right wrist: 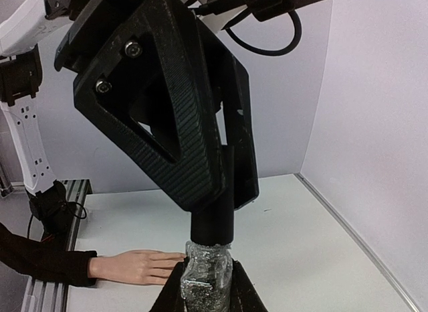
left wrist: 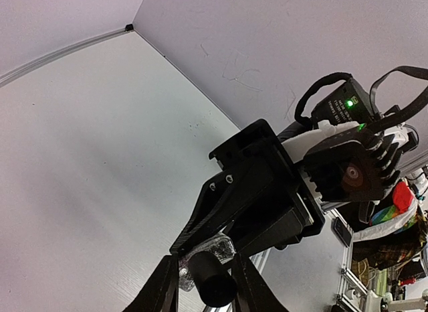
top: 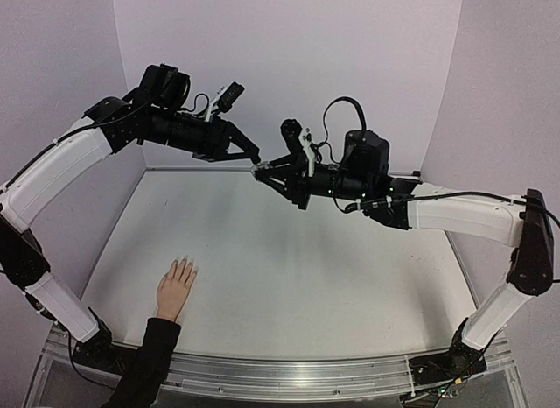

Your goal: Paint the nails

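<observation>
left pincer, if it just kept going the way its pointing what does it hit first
The left pincer is shut on the black cap. Going straight on, it would first meet the glittery bottle under that cap, then the right pincer holding it tip to tip. Nothing else seems to lie between them.

The top camera sits high up behind the arms and looks down and forward. It is far off, so it sees the whole white counter (top: 306, 277). The left claw (top: 252, 157) and right claw (top: 261, 173) meet in the upper middle of its frame.

The left wrist camera looks along its own fingers (left wrist: 162, 288), at the bottom of its frame, and is very near the right claw. The right wrist camera faces back the other way, toward the left arm's base.

Both wrist views share the black cap (left wrist: 215, 282). The top and right wrist views both show the hand (top: 176, 288) at lower left.
</observation>
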`<state>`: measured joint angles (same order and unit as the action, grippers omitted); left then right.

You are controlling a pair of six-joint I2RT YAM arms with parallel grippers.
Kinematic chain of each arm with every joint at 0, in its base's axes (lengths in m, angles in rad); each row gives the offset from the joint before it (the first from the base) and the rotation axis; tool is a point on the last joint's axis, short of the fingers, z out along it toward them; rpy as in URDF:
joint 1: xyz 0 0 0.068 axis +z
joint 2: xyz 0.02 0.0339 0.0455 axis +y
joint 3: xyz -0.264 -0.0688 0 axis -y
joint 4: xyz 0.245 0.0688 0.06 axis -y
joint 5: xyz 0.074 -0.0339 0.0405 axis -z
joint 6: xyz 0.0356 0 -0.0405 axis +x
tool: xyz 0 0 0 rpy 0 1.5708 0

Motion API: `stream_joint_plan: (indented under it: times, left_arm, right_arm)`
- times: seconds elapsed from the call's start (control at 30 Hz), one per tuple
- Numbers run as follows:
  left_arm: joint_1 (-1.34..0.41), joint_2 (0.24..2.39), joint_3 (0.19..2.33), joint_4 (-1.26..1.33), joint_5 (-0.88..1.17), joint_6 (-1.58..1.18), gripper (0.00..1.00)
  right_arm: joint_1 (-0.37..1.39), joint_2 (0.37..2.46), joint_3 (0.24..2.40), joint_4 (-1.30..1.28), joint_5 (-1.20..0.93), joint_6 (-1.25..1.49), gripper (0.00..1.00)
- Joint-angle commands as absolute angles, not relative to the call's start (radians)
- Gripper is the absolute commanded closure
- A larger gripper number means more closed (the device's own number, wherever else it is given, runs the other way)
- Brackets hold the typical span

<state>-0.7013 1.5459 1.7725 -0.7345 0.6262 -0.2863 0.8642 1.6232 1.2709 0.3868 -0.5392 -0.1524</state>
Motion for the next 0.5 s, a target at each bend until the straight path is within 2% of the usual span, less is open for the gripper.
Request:
stream_joint_plan:
  times: [0.0,0.1,0.23,0.47]
  left_arm:
    - [-0.7,1.551,1.817,-0.711,0.638,-0.277,0.73]
    - [-0.7,1.552,1.814,-0.708,0.647,-0.277,0.75]
    - [-0.7,1.554,1.809,-0.707,0.65,-0.275,0.7]
    - [-0.7,1.549,1.803,-0.704,0.652,-0.272,0.75]
  right_arm:
    - [0.861,1.632,1.322,0.412,-0.542,-0.146,1.0]
    - [0.861,1.632,1.323,0.413,-0.531,-0.146,1.0]
    - [0.861,1.635,1.327,0.413,-0.525,-0.143,1.0]
    - [0.861,1.643,1.334,0.413,-0.529,-0.141,1.0]
